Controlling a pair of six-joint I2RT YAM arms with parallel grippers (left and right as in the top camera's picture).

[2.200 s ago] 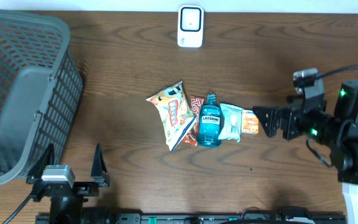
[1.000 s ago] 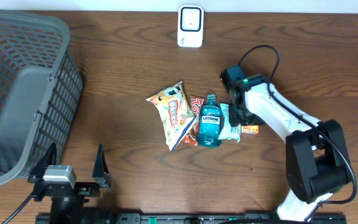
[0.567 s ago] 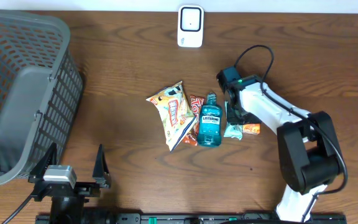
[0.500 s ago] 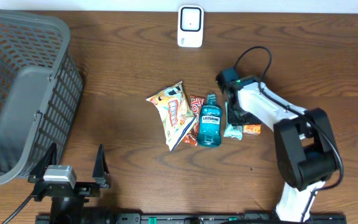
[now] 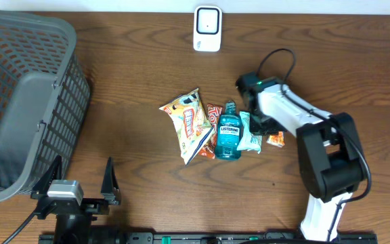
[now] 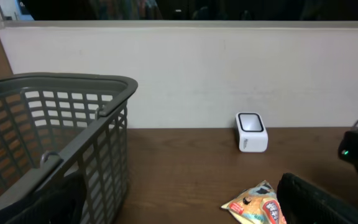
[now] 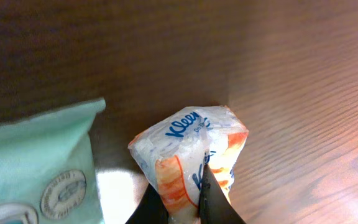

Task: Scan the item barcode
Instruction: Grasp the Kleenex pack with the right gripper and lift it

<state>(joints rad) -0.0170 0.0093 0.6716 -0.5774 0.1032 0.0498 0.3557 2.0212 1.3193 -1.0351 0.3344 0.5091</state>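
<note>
Surface [image 5: 134, 61]: brown wood, a scanner [image 5: 207, 28] lying still.
Room: white wall [image 6: 185, 74] being seen behind.
Right end effector [image 7: 180, 204]: being clamped on tissue pack [image 7: 188, 140] beside green packet [image 7: 36, 162].
Left end effector [image 5: 80, 177]: being held wide.

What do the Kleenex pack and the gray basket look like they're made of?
Kleenex pack: thin glossy plastic film, probably over soft tissues; it creases and catches glare.
Gray basket: likely rigid molded plastic, matte; uniform open lattice walls with a thick rim.
</note>
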